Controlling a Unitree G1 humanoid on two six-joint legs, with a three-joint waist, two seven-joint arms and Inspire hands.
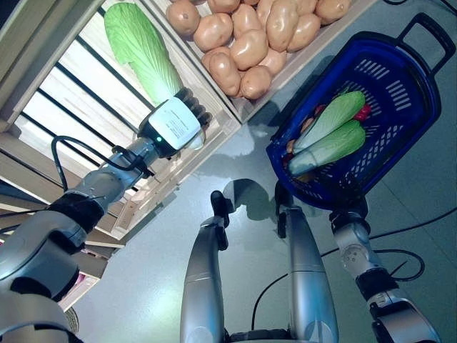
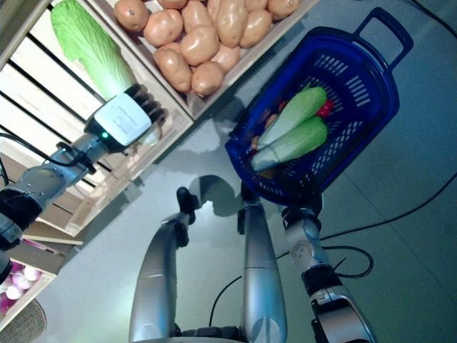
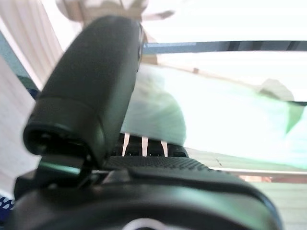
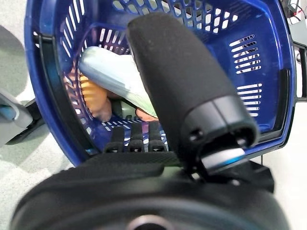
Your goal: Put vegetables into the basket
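A green napa cabbage (image 1: 139, 46) lies on the slatted shelf of the wooden stand. My left hand (image 1: 175, 121) is at its white stem end with fingers and thumb still open around it; the left wrist view shows the pale stem (image 3: 153, 115) between the thumb (image 3: 91, 86) and the fingers. The blue basket (image 1: 421, 78) stands on the floor at the right and holds napa cabbages (image 1: 332, 118), a red vegetable (image 1: 364, 113) and an orange-brown one (image 4: 93, 98). My right hand (image 4: 192, 105) waits at the basket's near rim (image 4: 57, 120), fingers straight, holding nothing.
A crate of potatoes (image 1: 243, 43) juts from the stand just right of my left hand, between it and the basket. The stand's wooden edge (image 1: 214, 136) runs below the hand. Grey floor (image 1: 400, 214) lies around the basket.
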